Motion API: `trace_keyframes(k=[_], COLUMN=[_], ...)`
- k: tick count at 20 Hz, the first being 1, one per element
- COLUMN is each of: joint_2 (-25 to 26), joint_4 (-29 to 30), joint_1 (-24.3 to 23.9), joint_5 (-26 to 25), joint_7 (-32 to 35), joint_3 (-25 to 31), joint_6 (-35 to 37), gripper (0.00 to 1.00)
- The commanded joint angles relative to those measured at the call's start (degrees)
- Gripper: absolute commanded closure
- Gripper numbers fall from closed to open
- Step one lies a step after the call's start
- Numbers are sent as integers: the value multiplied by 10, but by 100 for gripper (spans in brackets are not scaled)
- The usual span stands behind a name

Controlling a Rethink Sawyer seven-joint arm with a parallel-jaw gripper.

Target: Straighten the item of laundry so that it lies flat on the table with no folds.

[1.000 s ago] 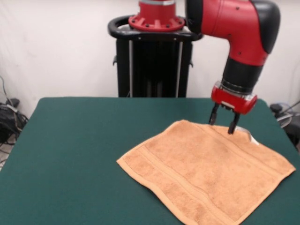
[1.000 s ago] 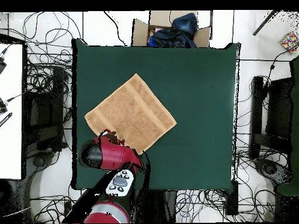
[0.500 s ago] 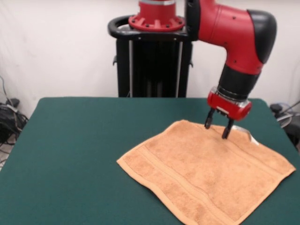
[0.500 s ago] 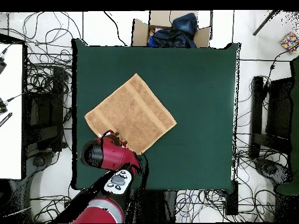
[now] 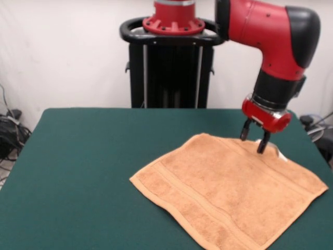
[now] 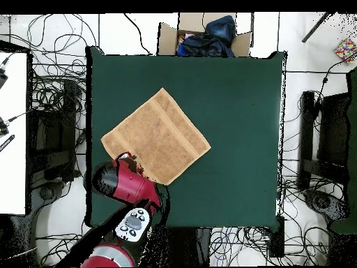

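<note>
The towel lies spread on the green surface, turned diamond-wise, with its woven border bands visible. In the front view it occupies the 4 o'clock region of the surface; in the overhead view it sits toward 9 o'clock. A small white tag shows at its far edge. The hand hangs from the red arm at that far edge, beside the tag. Its two dark fingers stand slightly apart, gripping nothing. Fingertip contact with the cloth cannot be determined.
</note>
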Motion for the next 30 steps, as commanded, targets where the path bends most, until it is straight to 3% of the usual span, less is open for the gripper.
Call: trace_keyframes(k=[1, 10, 26, 30], joint_2=[12, 17, 29, 29], joint_4=[31, 60, 109, 112], joint_1=[24, 7, -83, -99], joint_5=[71, 65, 4, -7], joint_7=[210, 183, 173, 168], joint_3=[6, 19, 108, 125], joint_6=[76, 20, -166, -181], gripper=[0, 0, 0, 0])
